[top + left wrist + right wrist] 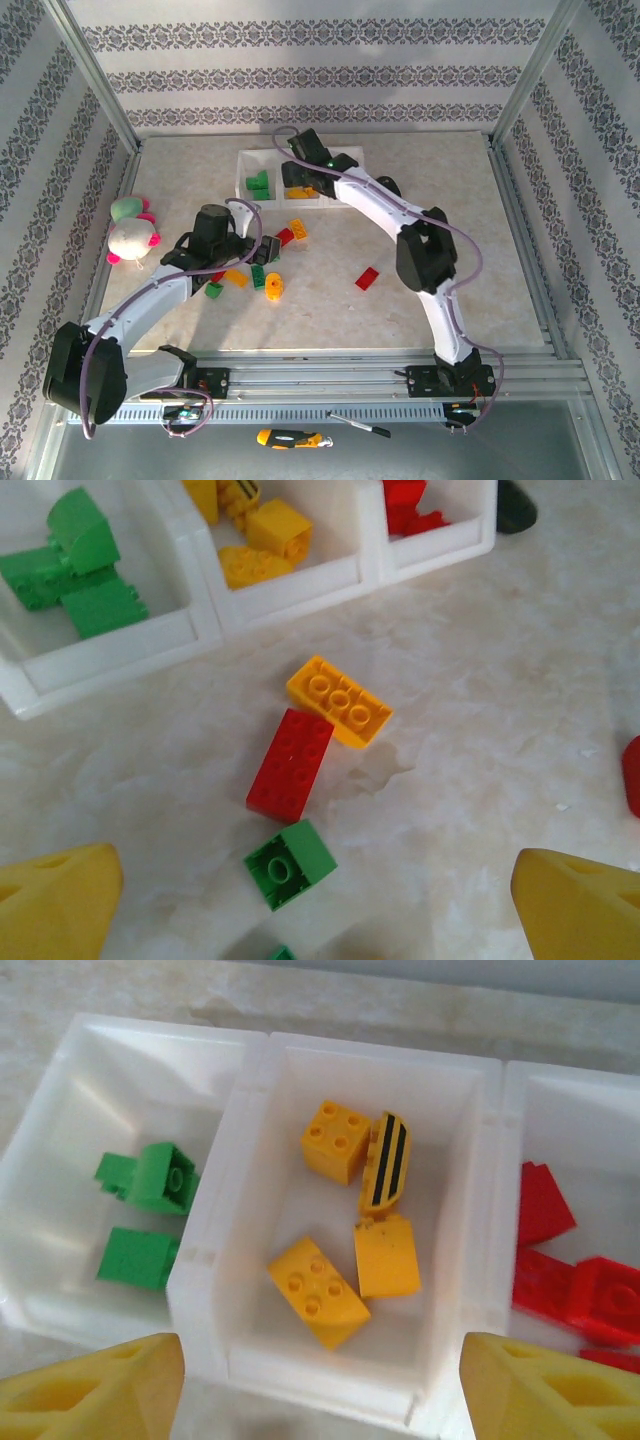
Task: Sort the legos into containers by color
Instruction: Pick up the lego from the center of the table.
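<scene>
Marble tabletop [480,730]: green lego [290,863] centred before gaping left pincer [316,905].

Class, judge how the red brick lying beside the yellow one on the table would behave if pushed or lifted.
The red brick looks like hard plastic: probably stiff and light. Lying flat on the smooth table, it would likely slide, not roll or tip. It seems to touch the yellow brick, so a push that way may shift both.

walls [300,60]: grey ornament-striped paper | tabletop [500,280]: pale marbled | frame [95,75]: aluminium posts | light: bright
</scene>
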